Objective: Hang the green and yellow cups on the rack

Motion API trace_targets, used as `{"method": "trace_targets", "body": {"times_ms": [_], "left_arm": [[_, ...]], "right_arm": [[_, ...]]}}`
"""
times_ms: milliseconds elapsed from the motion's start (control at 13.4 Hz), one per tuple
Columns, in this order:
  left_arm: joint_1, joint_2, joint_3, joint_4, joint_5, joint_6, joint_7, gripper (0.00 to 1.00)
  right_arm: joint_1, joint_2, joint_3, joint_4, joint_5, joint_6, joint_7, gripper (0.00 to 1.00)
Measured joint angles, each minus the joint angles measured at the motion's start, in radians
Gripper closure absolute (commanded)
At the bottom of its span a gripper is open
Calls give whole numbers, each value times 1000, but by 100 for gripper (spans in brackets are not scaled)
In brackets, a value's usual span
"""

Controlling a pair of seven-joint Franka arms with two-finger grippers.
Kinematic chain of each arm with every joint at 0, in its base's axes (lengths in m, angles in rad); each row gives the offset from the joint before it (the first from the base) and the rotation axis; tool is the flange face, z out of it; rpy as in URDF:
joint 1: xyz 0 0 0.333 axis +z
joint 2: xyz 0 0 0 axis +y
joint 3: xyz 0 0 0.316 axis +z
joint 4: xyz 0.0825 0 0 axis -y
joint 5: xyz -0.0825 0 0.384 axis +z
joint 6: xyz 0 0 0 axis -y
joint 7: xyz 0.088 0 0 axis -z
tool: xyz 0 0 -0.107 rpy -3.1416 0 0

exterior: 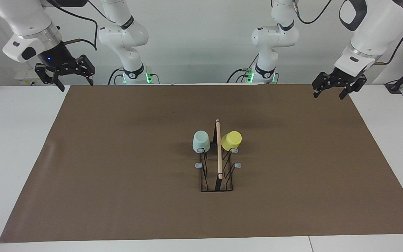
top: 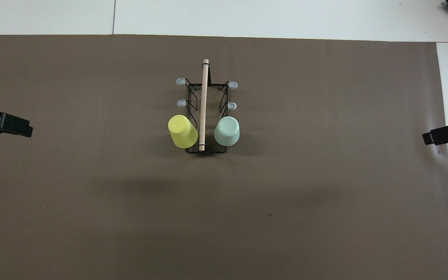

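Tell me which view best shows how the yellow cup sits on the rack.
Facing view: the yellow cup hangs upside down, tilted, over a peg of the rack. Overhead shows mainly its base and one side, peg hidden.

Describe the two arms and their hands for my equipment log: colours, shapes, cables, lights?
Both arms are glossy white with rounded segments, black joint rings and black cables. Each ends in a black two-finger linkage hand: the right hand sits under a silver collar and a black wrist unit with a blue light; the left hand under a white wrist block.
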State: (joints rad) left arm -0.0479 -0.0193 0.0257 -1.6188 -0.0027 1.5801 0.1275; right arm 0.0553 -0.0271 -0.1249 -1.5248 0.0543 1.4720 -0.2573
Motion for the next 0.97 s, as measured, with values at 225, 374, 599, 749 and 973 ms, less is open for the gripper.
{"method": "trace_targets", "body": {"times_ms": [225,374,599,749,973], "left_arm": [[0,0,0,0,0,0,0,0],[0,0,0,0,0,0,0,0],[0,0,0,0,0,0,0,0],[0,0,0,0,0,0,0,0],[0,0,0,0,0,0,0,0]], "right_arm": [[0,8,0,1,0,0,0,0],[1,13,1,3,0,0,0,0],[1,13,1,6,0,0,0,0],[1,13,1,7,0,0,0,0],[1,14,1,11,0,0,0,0]]}}
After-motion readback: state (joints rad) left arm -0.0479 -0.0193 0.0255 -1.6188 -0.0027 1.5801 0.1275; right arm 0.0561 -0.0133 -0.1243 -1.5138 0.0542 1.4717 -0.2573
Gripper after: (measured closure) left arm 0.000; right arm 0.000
